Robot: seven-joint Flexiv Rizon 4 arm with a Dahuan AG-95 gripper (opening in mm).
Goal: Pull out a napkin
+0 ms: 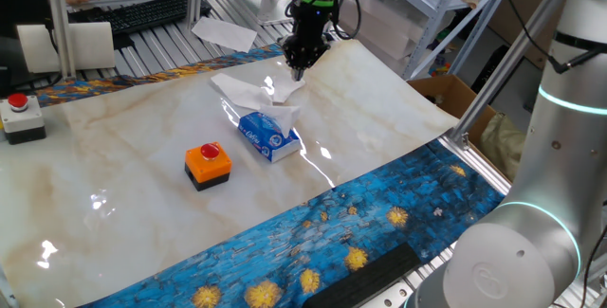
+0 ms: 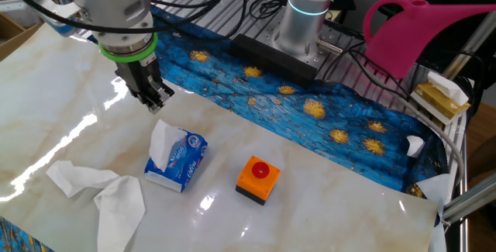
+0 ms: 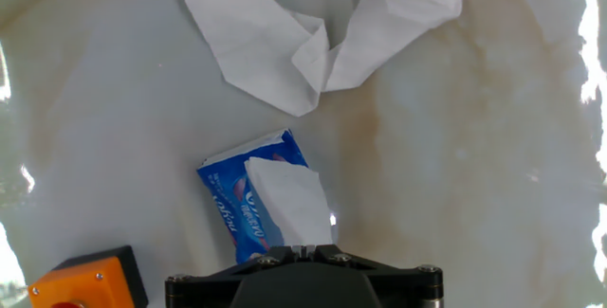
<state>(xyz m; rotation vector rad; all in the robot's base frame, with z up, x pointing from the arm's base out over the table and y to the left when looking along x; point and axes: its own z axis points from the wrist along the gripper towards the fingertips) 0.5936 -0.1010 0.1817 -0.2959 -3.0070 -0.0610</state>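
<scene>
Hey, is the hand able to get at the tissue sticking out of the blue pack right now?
Probably yes. The hand hangs above the tissue standing up from the blue pack, with nothing between them; the loose tissue lies off to the side.

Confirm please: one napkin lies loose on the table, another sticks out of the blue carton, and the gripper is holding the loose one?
Not quite: the gripper holds nothing. The other fixed view shows it above the table, apart from the loose napkin. The rest is right: another sheet sticks out of the blue carton.

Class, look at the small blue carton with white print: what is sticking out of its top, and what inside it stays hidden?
A white tissue sheet stands up out of the slot in the small blue carton. Its lower end and any further sheets inside are covered by the carton's walls.
</scene>
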